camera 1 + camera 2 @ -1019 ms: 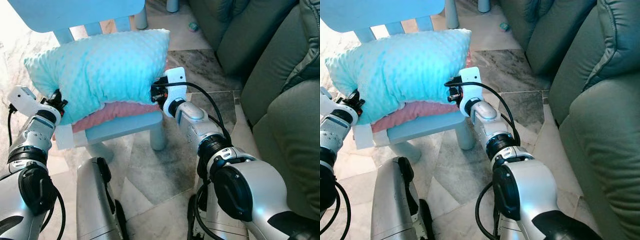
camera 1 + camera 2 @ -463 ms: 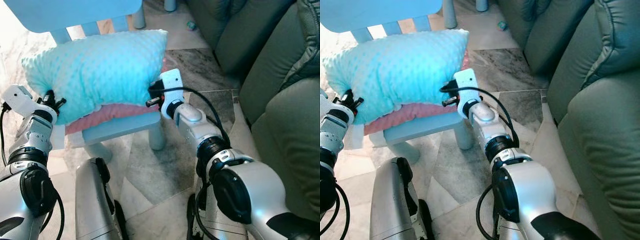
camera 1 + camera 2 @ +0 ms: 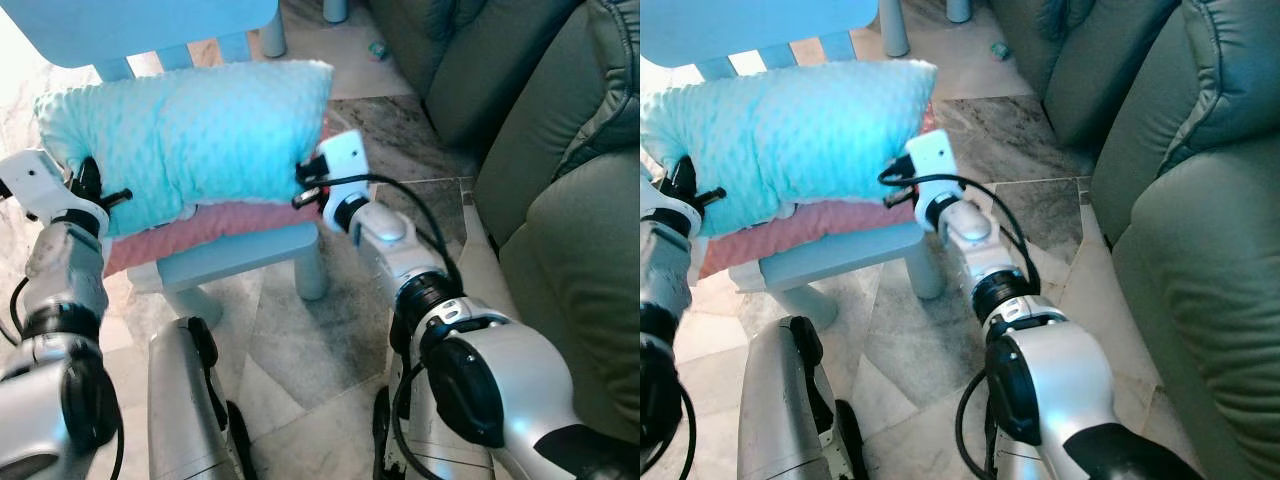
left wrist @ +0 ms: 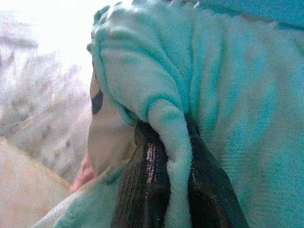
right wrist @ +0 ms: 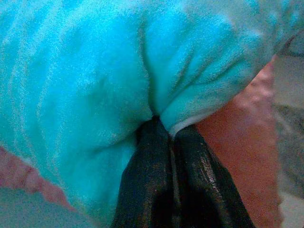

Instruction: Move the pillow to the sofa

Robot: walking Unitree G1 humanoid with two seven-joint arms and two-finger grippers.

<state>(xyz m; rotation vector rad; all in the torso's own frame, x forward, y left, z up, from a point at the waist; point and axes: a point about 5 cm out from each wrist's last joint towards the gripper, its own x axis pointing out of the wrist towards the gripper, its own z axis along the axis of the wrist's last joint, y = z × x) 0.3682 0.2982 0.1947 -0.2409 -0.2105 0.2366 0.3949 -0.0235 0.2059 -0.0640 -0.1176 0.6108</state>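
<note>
Leftmost, the left gripper pinches a fold of the turquoise pillow at its left end, its two black fingers pressed onto the fabric between them. The pillow lies across a pink cushion on the seat of a small blue chair, which stands on a marbled floor. At the pillow's right end, the right gripper nips the lower edge, its jaws squeezed together on a tuck of turquoise cloth. To the right, apart from the chair, stands the grey-green sofa.
</note>
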